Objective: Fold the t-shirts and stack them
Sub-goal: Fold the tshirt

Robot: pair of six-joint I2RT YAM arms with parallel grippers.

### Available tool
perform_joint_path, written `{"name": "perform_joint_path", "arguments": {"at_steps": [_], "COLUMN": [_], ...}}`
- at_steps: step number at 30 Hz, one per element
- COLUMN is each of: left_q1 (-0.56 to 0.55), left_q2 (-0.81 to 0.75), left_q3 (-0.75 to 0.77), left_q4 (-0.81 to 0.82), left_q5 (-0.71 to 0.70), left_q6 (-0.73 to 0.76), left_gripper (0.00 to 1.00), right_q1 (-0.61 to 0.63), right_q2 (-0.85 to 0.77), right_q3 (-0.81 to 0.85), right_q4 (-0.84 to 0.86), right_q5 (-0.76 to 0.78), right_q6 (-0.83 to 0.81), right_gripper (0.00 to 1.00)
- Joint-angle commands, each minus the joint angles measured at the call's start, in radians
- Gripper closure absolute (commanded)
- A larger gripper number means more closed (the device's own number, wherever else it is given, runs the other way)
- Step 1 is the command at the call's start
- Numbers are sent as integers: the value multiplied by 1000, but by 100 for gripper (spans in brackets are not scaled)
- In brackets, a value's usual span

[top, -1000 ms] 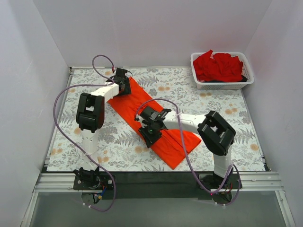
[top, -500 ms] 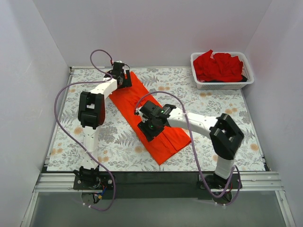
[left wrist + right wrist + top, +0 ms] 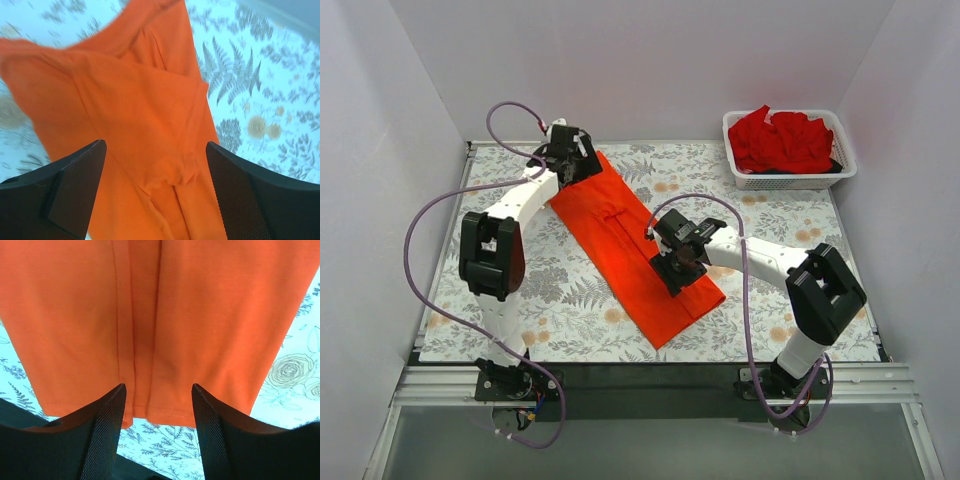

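A bright orange-red t-shirt [image 3: 620, 240] lies flat on the table as a long strip, running diagonally from the back left to the front middle. My left gripper [image 3: 572, 165] hovers open over its collar end; in the left wrist view the cloth [image 3: 145, 100] lies below the spread gripper [image 3: 156, 170], untouched. Over the strip's right side near the hem, my right gripper [image 3: 676, 272] is open too. The right wrist view has the hem [image 3: 165, 412] under the gripper [image 3: 159, 407], with two folded edges meeting along the middle. Deeper red t-shirts [image 3: 780, 140] are heaped in the basket.
The white mesh basket [image 3: 790, 183] stands at the back right corner of the flower-patterned table [image 3: 793, 231]. White walls close in the left, back and right sides. The table's dark front edge [image 3: 650, 375] runs just behind the arm bases.
Both grippers have opened wider and let go of the cloth. The shirt is still a strip of about the same width. The right gripper moved right, the left slightly back.
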Motion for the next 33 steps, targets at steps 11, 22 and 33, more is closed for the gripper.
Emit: {"name": "perform_joint_path", "arguments": {"at_steps": [11, 22, 33], "left_q1": [-57, -57, -83], "left_q2": [150, 349, 571], "left_q3": [-47, 141, 457], "left_q4": [-45, -61, -91], "left_q5": [79, 113, 176], "left_q6": [-41, 130, 190], "left_gripper": [22, 22, 20], "right_q1": [3, 44, 49], "right_q2": [65, 161, 263], "right_q3": [-30, -27, 94], "right_q4": [44, 79, 85], "right_q5": [-125, -343, -313], "right_q6": [-29, -7, 34], "right_gripper": [37, 37, 36]}}
